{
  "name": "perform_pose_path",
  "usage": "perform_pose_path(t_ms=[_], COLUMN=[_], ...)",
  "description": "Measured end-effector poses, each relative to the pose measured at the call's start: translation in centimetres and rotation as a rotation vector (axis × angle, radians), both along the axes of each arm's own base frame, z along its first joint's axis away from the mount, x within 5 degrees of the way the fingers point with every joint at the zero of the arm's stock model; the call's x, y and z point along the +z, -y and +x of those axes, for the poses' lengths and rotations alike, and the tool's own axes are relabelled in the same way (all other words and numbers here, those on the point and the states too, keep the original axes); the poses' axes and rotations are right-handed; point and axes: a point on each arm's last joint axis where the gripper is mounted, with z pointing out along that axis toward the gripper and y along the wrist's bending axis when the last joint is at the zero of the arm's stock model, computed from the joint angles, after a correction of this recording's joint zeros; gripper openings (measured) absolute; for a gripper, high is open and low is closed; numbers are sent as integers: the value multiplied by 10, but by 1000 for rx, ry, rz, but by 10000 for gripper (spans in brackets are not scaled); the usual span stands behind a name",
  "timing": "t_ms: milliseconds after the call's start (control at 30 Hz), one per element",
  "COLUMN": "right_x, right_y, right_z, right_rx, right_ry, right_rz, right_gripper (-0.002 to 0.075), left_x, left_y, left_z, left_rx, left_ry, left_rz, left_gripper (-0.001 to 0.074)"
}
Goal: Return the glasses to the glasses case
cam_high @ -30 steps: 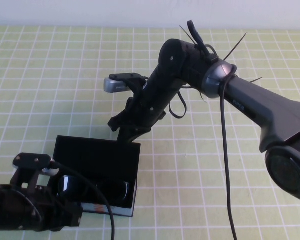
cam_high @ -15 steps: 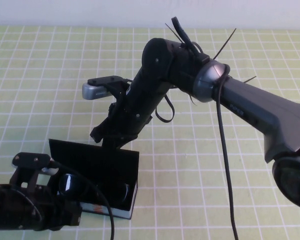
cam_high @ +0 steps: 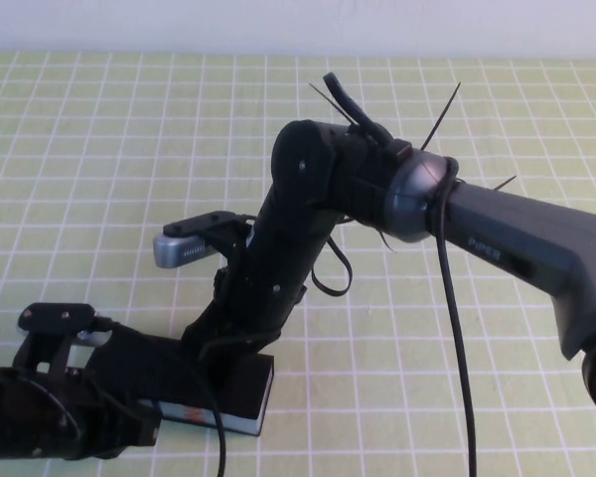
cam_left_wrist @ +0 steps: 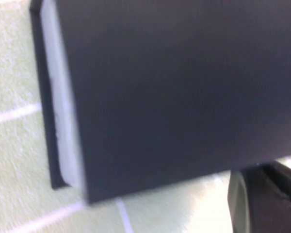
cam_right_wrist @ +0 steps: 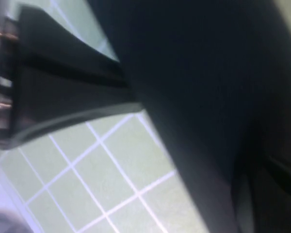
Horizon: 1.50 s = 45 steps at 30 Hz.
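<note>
- Pressing down on the lid, the right pincer (cam_high: pixel 219 338) sits with fingers pressed together directly over the glasses case (cam_high: pixel 233 393).
- Case lies near the desk's (cam_high: pixel 99 149) front-left, long axis running left to right; glasses are hidden, presumably inside.
- Left pincer (cam_high: pixel 129 397) waits just beside the case's left end; I cannot tell its finger state.

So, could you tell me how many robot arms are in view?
2: the right arm reaches down onto the case; the left arm lies at the near left beside it.

1 glasses case (cam_high: pixel 240 397), 2 arms w/ end effectors.
</note>
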Motion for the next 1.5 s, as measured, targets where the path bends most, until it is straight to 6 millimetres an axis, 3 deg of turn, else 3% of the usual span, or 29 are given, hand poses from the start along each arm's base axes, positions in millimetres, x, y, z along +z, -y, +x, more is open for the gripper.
perform_pose_path(t_ms=[167, 333, 500, 567, 700, 800, 933, 1133, 1300, 1500], right_x=[-8, -8, 0, 12, 54, 91, 123, 151, 151, 136], right_y=[2, 2, 3, 6, 16, 31, 60, 120, 165, 210], right_z=[-3, -3, -5, -7, -15, -27, -53, -103, -147, -191], right_rx=[4, 9, 11, 12, 2, -27, -85, -223, -301, -340], right_ry=[-15, -10, 5, 25, 107, 173, 215, 277, 328, 375], right_rz=[-23, -25, -15, 1, 45, 68, 58, 32, 66, 109], right_gripper=[-11, -11, -11, -11, -11, -11, -11, -11, -11, -11], left_x=[14, 40, 76, 93, 125, 136, 131, 114, 97, 64], left_y=[-3, -4, -7, -11, -23, -34, -43, -54, -59, -61], left_z=[-10, -28, -52, -64, -90, -111, -134, -153, -148, -139], left_rx=[9, -21, -52, -47, 5, 73, 141, 177, 225, 252], left_ry=[-11, 35, 218, 343, 648, 831, 967, 1137, 1182, 1119], left_rz=[8, -23, -71, -86, -87, -92, -121, -64, 0, 40], left_gripper=[-4, -4, -4, -4, -4, -4, -4, -4, -4, -4])
